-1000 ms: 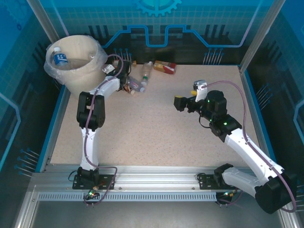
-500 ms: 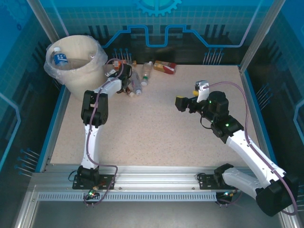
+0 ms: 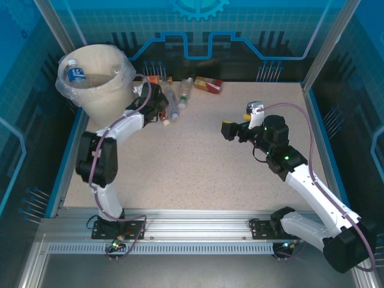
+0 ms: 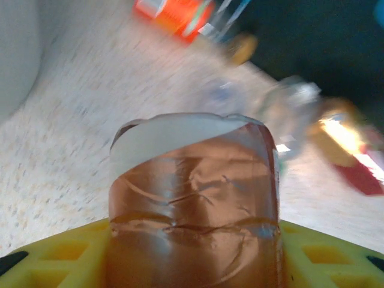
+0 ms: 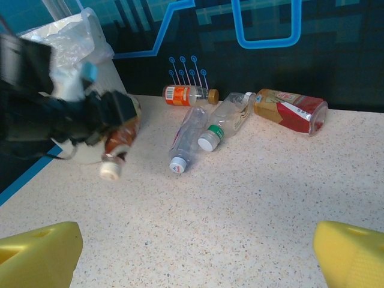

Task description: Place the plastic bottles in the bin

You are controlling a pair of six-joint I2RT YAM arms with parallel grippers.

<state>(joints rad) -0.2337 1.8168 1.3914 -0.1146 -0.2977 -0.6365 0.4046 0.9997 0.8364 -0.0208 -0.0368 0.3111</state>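
My left gripper (image 3: 158, 107) is shut on a brown crushed bottle (image 4: 192, 198), its yellow fingers (image 4: 57, 249) pressing both sides. From the right wrist view that bottle (image 5: 117, 144) hangs white cap down, just above the table beside the bin (image 3: 96, 90). The bin is a cream bucket lined with a clear bag, and a blue-label bottle (image 3: 73, 72) lies inside. On the table lie a clear bottle (image 5: 188, 135), a green-cap bottle (image 5: 225, 123), an orange-label bottle (image 5: 189, 94) and a red-label bottle (image 5: 291, 110). My right gripper (image 3: 230, 130) stands open over bare table at mid right.
The loose bottles lie in a row along the back edge (image 3: 240, 83) of the speckled table. Blue panels wall in the table at the back and sides. The bin fills the far left corner.
My left gripper has shut on the brown bottle and lifted it, while its elbow swung out to the left. The right arm has barely shifted.
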